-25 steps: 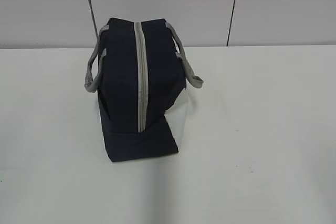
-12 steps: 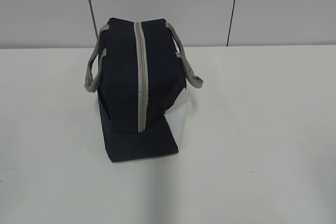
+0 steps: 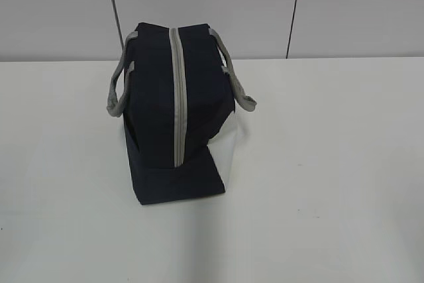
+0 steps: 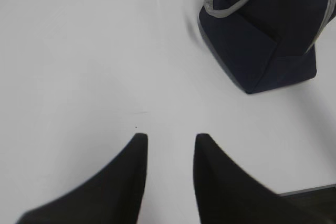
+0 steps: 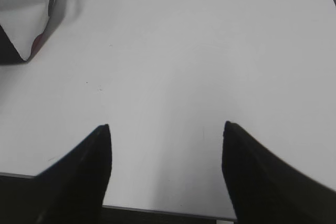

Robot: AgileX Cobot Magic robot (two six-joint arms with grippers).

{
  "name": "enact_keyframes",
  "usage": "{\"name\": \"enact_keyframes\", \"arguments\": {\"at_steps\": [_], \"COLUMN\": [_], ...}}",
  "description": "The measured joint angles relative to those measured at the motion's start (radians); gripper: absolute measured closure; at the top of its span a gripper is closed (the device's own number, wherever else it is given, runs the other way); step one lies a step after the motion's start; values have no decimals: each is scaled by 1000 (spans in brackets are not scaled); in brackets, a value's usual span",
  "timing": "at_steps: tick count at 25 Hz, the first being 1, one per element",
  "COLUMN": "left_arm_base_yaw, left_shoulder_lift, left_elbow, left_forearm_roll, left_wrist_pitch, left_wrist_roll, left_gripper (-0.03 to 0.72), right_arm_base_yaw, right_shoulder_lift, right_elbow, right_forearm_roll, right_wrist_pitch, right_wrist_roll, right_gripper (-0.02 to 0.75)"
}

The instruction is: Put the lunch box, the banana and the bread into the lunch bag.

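Nearest in the left wrist view, the left end effector (image 4: 169, 141) hangs over bare white tabletop (image 4: 94, 61) with its two dark fingers a modest gap apart and nothing between them. The right end effector (image 5: 165, 129) is spread wider, also empty, above the tabletop close to its near edge. Farther out stands the bag (image 3: 175, 111) — navy, upright, its grey zipper strip (image 3: 177, 97) running up the end that faces the exterior camera and looking closed. Grey handles (image 3: 118, 91) droop on both sides, and a white side panel (image 3: 228, 154) shows at its right. The right wrist view catches the bag's white side panel with dark and red spots, plus some dark fabric and a grey handle. Behind the tabletop runs a pale panelled wall (image 3: 344, 11) — nothing stands between the end effectors and the bag.
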Motion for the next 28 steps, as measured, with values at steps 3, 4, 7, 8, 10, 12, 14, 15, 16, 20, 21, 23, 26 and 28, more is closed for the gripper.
{"name": "enact_keyframes", "arguments": {"at_steps": [3, 4, 7, 8, 10, 12, 14, 15, 16, 20, 21, 23, 26, 28], "left_arm_base_yaw": [0, 0, 0, 0, 0, 0, 0, 0, 0, 0, 3, 13, 19, 19], "left_shoulder_lift": [0, -1, -1, -1, -1, -1, -1, -1, -1, -2, -2, -2, -2, -2], "left_elbow": [0, 0, 0, 0, 0, 0, 0, 0, 0, 0, 0, 0, 0, 0], "left_forearm_roll": [0, 0, 0, 0, 0, 0, 0, 0, 0, 0, 0, 0, 0, 0], "left_wrist_pitch": [0, 0, 0, 0, 0, 0, 0, 0, 0, 0, 0, 0, 0, 0], "left_wrist_roll": [0, 0, 0, 0, 0, 0, 0, 0, 0, 0, 0, 0, 0, 0], "left_gripper": [454, 454, 454, 454, 454, 454, 454, 454, 454, 454, 454, 454, 454, 454], "right_arm_base_yaw": [0, 0, 0, 0, 0, 0, 0, 0, 0, -11, -16, -21, -22, -22], "right_shoulder_lift": [0, 0, 0, 0, 0, 0, 0, 0, 0, 0, 0, 0, 0, 0], "right_elbow": [0, 0, 0, 0, 0, 0, 0, 0, 0, 0, 0, 0, 0, 0], "right_forearm_roll": [0, 0, 0, 0, 0, 1, 1, 1, 1, 1, 1, 1, 1, 1], "right_wrist_pitch": [0, 0, 0, 0, 0, 0, 0, 0, 0, 0, 0, 0, 0, 0], "right_wrist_roll": [0, 0, 0, 0, 0, 0, 0, 0, 0, 0, 0, 0, 0, 0], "right_gripper": [247, 247, 247, 247, 247, 247, 247, 247, 247, 247, 247, 247, 247, 247]}}
